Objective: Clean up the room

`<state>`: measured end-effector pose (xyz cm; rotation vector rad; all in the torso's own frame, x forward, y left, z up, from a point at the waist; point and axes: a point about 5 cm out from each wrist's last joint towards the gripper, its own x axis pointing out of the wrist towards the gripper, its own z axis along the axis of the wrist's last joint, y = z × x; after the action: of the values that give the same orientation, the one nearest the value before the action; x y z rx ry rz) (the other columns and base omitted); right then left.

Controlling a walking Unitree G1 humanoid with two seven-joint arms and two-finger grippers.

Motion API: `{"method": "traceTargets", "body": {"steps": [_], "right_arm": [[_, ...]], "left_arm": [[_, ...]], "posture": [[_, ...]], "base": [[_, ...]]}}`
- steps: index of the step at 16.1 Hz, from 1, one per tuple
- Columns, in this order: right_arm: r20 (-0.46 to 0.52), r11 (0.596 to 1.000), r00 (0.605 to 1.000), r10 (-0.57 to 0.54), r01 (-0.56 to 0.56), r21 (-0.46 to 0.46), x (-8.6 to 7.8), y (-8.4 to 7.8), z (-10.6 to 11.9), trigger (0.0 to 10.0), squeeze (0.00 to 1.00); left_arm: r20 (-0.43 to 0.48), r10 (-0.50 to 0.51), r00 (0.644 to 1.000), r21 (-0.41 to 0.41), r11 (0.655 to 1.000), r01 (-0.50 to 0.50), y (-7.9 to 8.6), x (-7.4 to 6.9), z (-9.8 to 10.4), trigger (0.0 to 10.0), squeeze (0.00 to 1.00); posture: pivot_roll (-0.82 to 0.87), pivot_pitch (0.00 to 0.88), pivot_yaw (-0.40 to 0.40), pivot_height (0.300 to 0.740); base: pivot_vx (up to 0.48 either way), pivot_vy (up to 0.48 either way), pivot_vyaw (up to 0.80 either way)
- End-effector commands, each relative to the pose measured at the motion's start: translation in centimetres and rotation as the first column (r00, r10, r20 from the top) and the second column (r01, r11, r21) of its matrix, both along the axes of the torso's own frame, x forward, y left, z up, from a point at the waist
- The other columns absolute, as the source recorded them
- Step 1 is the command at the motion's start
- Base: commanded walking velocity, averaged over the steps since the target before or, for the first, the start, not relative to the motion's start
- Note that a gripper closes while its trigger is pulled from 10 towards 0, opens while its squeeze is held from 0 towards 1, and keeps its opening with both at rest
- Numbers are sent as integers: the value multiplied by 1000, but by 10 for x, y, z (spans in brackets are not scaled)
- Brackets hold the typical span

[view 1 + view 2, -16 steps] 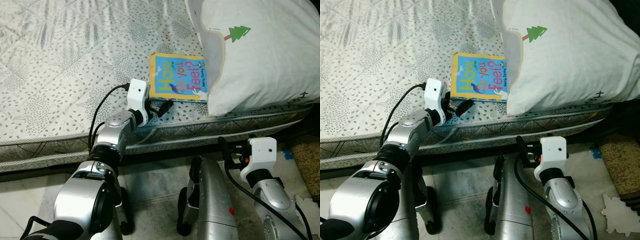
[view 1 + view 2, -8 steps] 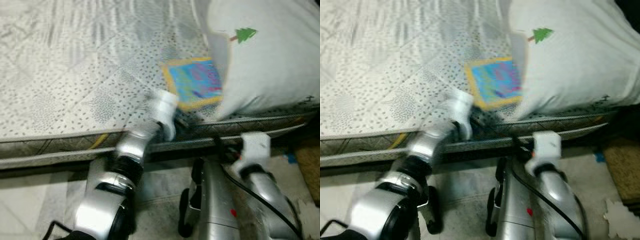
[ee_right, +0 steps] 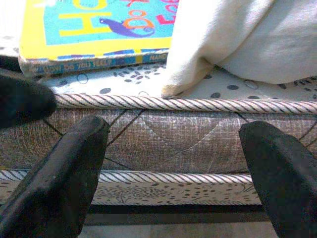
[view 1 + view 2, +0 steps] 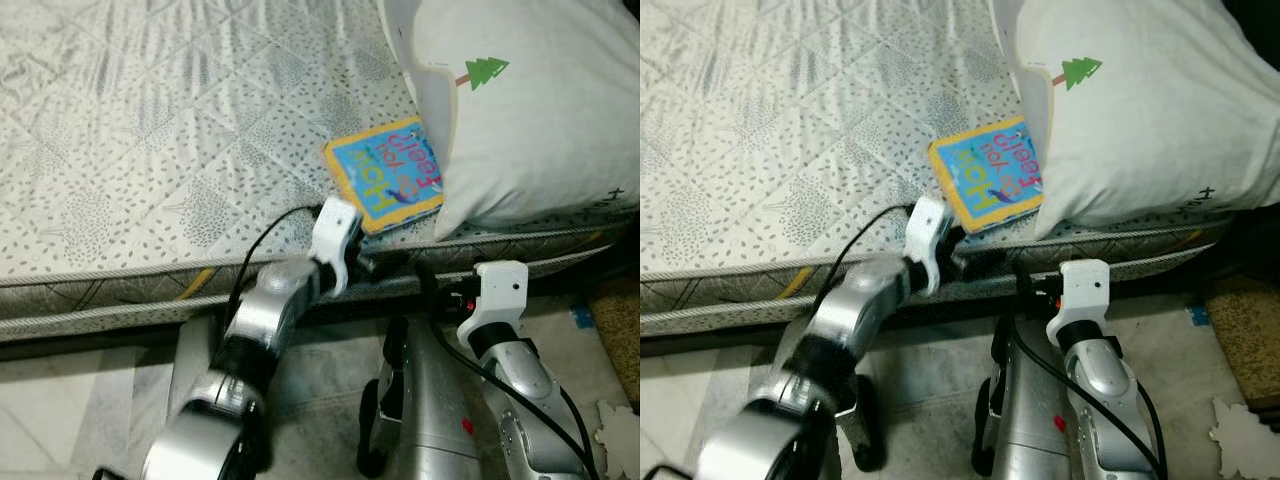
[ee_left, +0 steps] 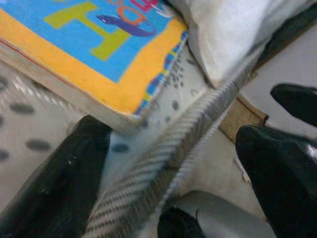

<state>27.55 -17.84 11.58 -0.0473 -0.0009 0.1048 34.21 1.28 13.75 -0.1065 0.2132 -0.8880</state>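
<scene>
One book (image 4: 388, 177) lies just ahead of your open left gripper (image 5: 163, 163), its corner at the mattress (image 4: 150, 150) edge, pillow (image 4: 540, 110) overlapping its far side; the open right gripper (image 3: 173, 148) hangs lower.

The book (image 4: 388, 175) now lies rotated, left gripper (image 5: 168, 163) beside its corner.

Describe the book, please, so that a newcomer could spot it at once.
Start at the speckled mattress and go to its near edge beside the big white pillow. The picture book lies flat, partly under the pillow, with a blue cover and yellow border.
</scene>
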Motion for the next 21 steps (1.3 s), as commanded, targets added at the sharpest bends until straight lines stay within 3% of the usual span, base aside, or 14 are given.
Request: {"method": "traceTargets", "body": {"steps": [1, 4, 6, 10, 16, 19, 21], "right_arm": [[-34, 1000, 999, -24, 24, 3, -4, -6, -9, 10000, 0], [-28, 1000, 999, -20, 20, 10, 0, -3, -10, 10000, 0], [-26, 1000, 999, -19, 19, 10, 1, -3, -11, 10000, 0], [-10, 1000, 1000, -13, 14, 10, 6, -3, -8, 10000, 0], [3, 1000, 1000, -13, 13, 17, 12, -1, -7, 10000, 0], [7, 1000, 1000, -11, 11, 19, 13, 0, -7, 10000, 0], [14, 1000, 1000, -12, 12, 18, 12, -1, -6, 10000, 0]], "left_arm": [[-87, -24, 996, 40, 999, 28, 1, -11, -22, 10000, 0], [-61, 119, 991, 55, 992, -116, 34, -1, -21, 10000, 0], [-16, 157, 987, 44, 987, -156, 39, 3, -12, 10000, 0], [2, 48, 999, 41, 998, -48, 20, -5, 1, 10000, 0], [-84, -55, 995, -10, 998, 54, -2, -59, -5, 10000, 0], [-55, -63, 996, -3, 998, 63, -5, -55, -2, 10000, 0], [-16, -48, 999, 10, 999, 49, -6, -30, 2, 10000, 0]], "posture": [[-52, 299, -29, 509], [-45, 287, -30, 509], [-43, 283, -32, 509], [-44, 267, -35, 509], [-28, 252, -28, 509], [-29, 247, -30, 509], [-44, 244, -29, 509]], "base": [[0, 0, 0], [0, 0, 0], [0, 0, 0], [0, 0, 0], [0, 0, 0], [0, 0, 0], [0, 0, 0]]}}
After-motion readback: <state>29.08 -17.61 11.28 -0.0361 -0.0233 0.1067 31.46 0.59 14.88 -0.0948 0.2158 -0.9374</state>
